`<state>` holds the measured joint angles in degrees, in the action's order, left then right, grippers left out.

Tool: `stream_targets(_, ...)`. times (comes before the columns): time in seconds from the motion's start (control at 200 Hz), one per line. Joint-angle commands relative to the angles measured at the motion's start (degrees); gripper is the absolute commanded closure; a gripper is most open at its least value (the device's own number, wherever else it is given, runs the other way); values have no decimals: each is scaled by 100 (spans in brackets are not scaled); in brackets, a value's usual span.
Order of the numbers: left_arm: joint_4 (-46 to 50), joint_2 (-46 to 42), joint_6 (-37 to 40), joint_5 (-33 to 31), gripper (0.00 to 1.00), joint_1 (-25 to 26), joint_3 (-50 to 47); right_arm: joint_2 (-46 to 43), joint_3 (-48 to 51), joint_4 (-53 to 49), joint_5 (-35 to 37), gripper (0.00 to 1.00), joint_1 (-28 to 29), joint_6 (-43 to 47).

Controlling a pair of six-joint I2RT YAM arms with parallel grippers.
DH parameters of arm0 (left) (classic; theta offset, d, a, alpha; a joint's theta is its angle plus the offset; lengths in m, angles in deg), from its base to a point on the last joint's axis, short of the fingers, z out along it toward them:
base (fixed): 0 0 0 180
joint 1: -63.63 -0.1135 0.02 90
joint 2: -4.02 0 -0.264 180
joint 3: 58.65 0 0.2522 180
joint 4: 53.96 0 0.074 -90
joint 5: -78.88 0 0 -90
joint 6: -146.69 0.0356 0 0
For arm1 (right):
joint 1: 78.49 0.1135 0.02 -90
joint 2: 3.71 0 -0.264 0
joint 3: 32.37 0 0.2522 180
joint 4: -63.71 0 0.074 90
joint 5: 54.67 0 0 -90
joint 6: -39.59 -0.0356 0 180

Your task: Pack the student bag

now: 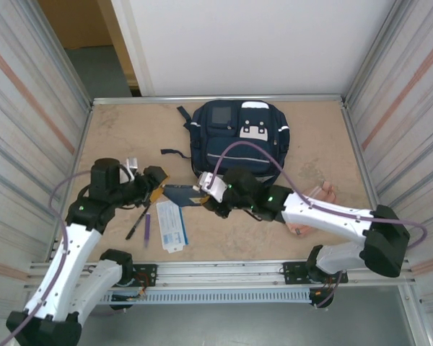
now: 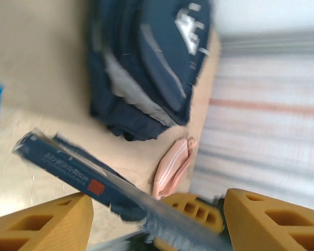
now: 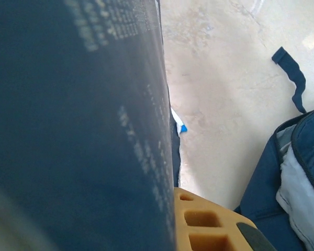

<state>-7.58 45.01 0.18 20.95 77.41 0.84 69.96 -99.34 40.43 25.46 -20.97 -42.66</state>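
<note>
student bag 1 | book 1 | pink pouch 1 | pens 2 | white packet 1

Overhead view looking down, wrist views close, all sharing student bag

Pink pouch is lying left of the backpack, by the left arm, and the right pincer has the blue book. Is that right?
Not quite. The pink pouch lies right of the backpack, by the right arm, as the top external view shows. The right pincer does have the blue book.
</note>
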Motion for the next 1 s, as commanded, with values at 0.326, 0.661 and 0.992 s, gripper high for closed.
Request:
stream_targets(0.326, 726, 94, 6497, 1109, 19, 1396, 1387, -411, -1633, -4621, -2653, 100, -2097, 593)
stream_targets(0.661, 1661, 1935, 9165, -765, 10, 3113, 1925, -837, -1630, -5064, -3410, 100, -1887, 1363)
stream_targets(0.992, 877, 2399, 9036, 396, 46, 3397, 1754, -719, -1833, -5204, -3084, 100, -1542, 1480)
